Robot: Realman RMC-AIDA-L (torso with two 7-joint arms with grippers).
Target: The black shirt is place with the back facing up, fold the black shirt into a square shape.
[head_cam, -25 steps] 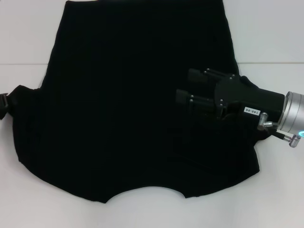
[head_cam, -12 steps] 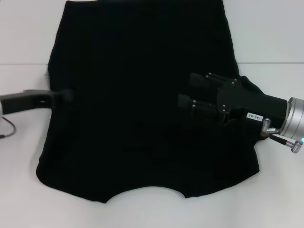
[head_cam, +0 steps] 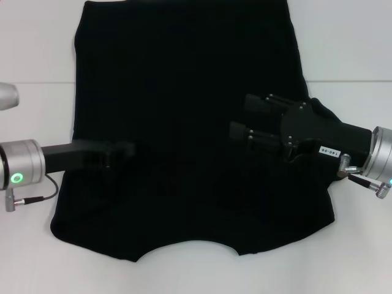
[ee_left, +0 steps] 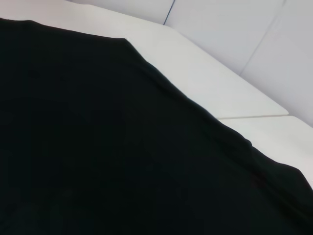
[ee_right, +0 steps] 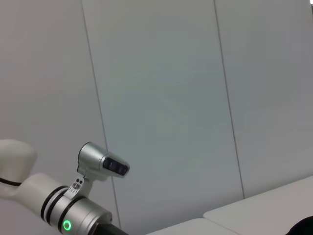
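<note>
The black shirt (head_cam: pixel 184 122) lies flat on the white table (head_cam: pixel 355 49), plain side up, with no lettering showing. Its hem is at the far edge and its neckline at the near edge. My left gripper (head_cam: pixel 125 153) reaches in low over the shirt's left part, shut on the left sleeve, which it has folded inward. It is dark against the cloth. My right gripper (head_cam: pixel 244 116) hovers over the shirt's right part, open and empty, with its fingers pointing left. The left wrist view shows the shirt (ee_left: pixel 98 147) filling most of the frame.
Bare white table (head_cam: pixel 30 49) lies on both sides of the shirt and along the near edge. A seam in the table (ee_left: pixel 254 116) runs past the shirt's edge. The right wrist view shows grey wall panels and my left arm (ee_right: pixel 73 215).
My left gripper has moved right from the table's left edge onto the shirt, drawing the left sleeve in over the body. My right gripper has barely moved.
</note>
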